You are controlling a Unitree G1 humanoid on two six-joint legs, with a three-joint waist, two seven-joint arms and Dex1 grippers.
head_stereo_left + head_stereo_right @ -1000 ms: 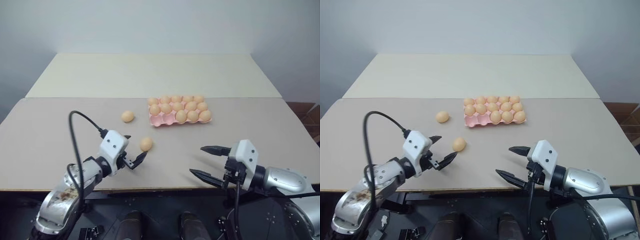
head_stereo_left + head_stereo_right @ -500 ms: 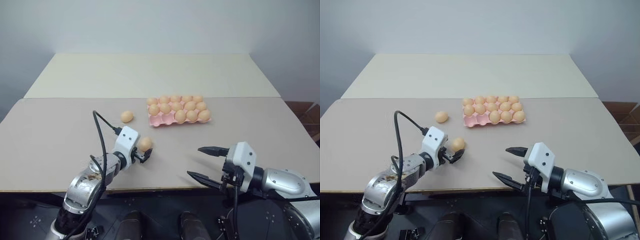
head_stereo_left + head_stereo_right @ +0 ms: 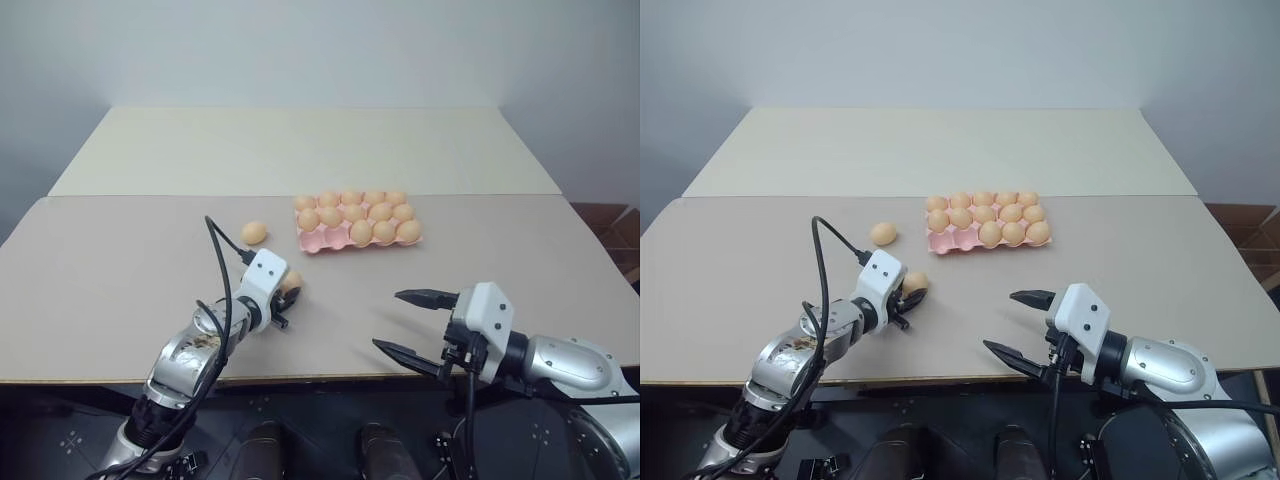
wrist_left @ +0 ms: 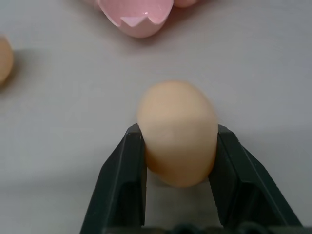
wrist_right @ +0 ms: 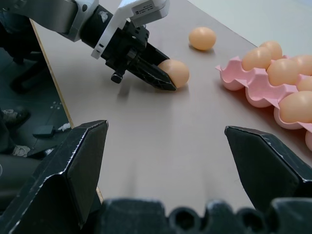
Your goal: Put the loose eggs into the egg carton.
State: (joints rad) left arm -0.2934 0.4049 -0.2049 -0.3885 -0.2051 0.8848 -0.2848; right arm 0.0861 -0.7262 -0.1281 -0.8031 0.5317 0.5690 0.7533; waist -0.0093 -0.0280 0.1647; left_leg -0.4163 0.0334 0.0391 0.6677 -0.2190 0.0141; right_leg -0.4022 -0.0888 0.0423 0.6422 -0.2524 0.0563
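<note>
While my left pincer (image 4: 178, 146) pinches one loose egg (image 4: 177, 131) on the bench (image 3: 120, 270), my right pincer (image 3: 410, 322) hangs spread wide.

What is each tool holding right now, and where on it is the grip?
The left tool is shut on a loose egg, one finger on each side of it, egg still on the table. The right tool is open and holds nothing.

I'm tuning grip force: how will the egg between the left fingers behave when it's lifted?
The egg looks smooth and rounded, so it may slip between the narrow fingers of the left gripper. It is probably light. If dropped, it would likely roll across the flat table.
</note>
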